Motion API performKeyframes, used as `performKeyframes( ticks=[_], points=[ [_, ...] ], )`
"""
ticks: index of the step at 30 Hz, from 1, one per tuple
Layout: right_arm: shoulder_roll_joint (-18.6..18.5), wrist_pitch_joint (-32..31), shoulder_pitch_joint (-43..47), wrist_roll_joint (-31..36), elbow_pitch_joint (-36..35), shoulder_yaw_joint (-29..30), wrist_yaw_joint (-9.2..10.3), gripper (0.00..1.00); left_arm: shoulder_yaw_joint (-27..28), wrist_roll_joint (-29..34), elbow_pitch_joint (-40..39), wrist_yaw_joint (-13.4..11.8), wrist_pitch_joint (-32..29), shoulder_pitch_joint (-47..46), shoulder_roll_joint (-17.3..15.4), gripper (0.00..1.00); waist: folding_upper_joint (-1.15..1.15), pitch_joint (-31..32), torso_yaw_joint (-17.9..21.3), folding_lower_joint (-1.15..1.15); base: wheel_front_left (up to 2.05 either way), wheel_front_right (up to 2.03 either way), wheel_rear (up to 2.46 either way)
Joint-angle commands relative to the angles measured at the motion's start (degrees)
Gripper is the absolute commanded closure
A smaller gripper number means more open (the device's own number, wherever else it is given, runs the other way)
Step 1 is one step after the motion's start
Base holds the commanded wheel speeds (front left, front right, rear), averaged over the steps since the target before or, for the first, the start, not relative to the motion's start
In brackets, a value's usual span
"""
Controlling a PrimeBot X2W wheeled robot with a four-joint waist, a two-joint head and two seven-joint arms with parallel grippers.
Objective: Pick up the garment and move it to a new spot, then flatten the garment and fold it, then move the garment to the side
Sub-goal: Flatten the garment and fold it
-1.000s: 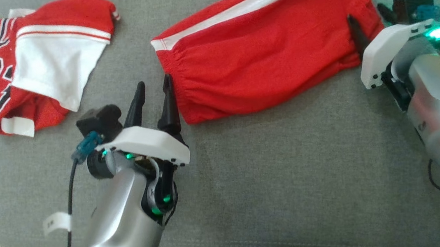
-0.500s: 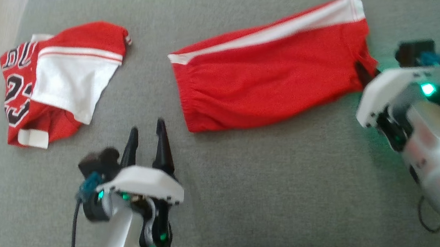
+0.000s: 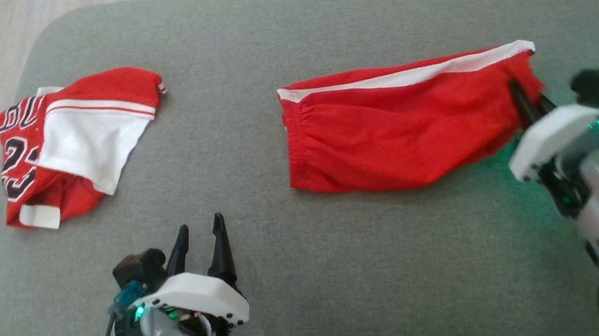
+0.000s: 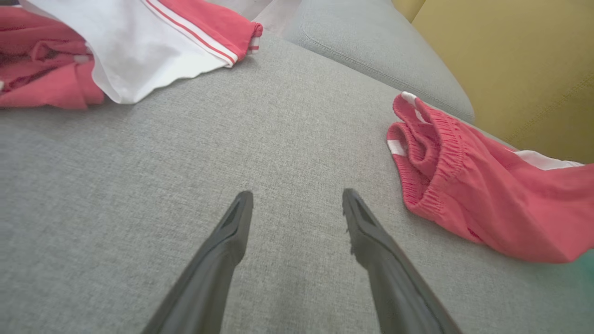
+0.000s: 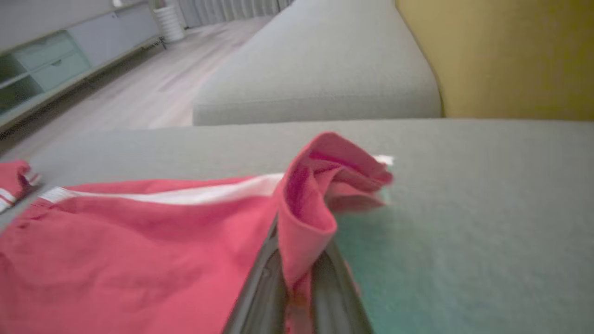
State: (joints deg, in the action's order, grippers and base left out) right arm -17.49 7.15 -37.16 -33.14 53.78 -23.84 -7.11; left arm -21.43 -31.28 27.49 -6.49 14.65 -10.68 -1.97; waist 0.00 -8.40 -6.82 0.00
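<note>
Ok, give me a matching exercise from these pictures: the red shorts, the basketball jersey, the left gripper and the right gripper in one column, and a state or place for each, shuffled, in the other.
Column one
1. red shorts
2. basketball jersey
3. left gripper
4. right gripper

Column two
A. jaws shut on red cloth
B. crumpled near the left end of the sofa cushion
C. jaws apart, nothing between them
D. spread lengthwise, one end pinched

Pairs: 1-D, 2-B, 3-C, 4-A
</note>
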Motion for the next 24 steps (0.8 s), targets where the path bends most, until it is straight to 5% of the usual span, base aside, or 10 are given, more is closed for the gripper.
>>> performKeyframes(
  ticks=[1, 7, 14, 16, 24],
  points=[
    [0.33, 0.66, -2.34, 0.31, -2.63, -1.37, -0.37, 1.00, 1.83, 0.58, -1.44, 0.23, 0.35, -1.06, -0.91, 0.00, 0.00, -0.01, -0.48, 0.00, 0.00, 0.00, 0.00],
    [6.12, -2.67, -4.19, 0.98, -10.39, -8.76, -0.37, 1.00, -0.85, -1.03, -1.37, 0.28, 0.35, -1.30, -0.91, 0.00, 0.00, 0.34, -5.74, 0.00, 0.00, 0.00, 0.00],
    [11.23, -4.70, -1.93, 0.54, -10.61, -14.56, -0.37, 1.00, -3.80, -2.41, -1.57, 0.23, 0.35, -1.69, -0.91, 0.00, 0.00, 0.37, -10.87, 0.00, 0.00, 0.00, 0.00],
    [12.44, -4.19, -0.76, -0.34, -10.13, -15.25, -0.37, 0.00, -4.92, -2.81, -1.89, 0.06, 0.35, -2.40, -0.91, 0.00, 0.00, 0.34, -11.48, 0.00, 0.00, 0.00, 0.00],
    [14.29, 1.46, 2.33, -4.18, -11.43, -17.41, -0.37, 0.00, -5.75, -0.53, -2.46, -1.13, 0.35, -4.69, -0.91, 0.00, 0.00, 0.31, -7.95, 0.00, 0.00, 0.00, 0.00]
  ],
)
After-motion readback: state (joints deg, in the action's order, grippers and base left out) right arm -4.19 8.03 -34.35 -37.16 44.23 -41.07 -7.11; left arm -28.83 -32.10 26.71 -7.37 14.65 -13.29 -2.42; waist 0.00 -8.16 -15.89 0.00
